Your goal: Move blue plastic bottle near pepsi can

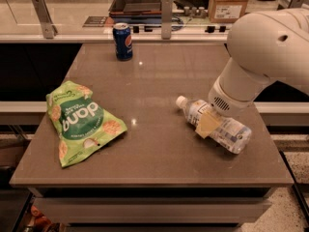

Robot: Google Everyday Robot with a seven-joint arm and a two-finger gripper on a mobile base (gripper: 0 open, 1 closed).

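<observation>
The blue plastic bottle (227,129) lies on its side at the right of the brown table (159,81), with its white cap pointing left and toward the back. My gripper (211,122) is down on the bottle's middle, under the big white arm (260,47), which hides most of it. The bottle rests on the table. The pepsi can (122,41) stands upright at the table's back edge, left of centre and far from the bottle.
A green snack bag (79,122) lies flat on the table's left side. Behind the table runs a counter with metal posts (166,16), a dark tray (140,1) and a cardboard box (231,1). The table's right edge is close to the bottle.
</observation>
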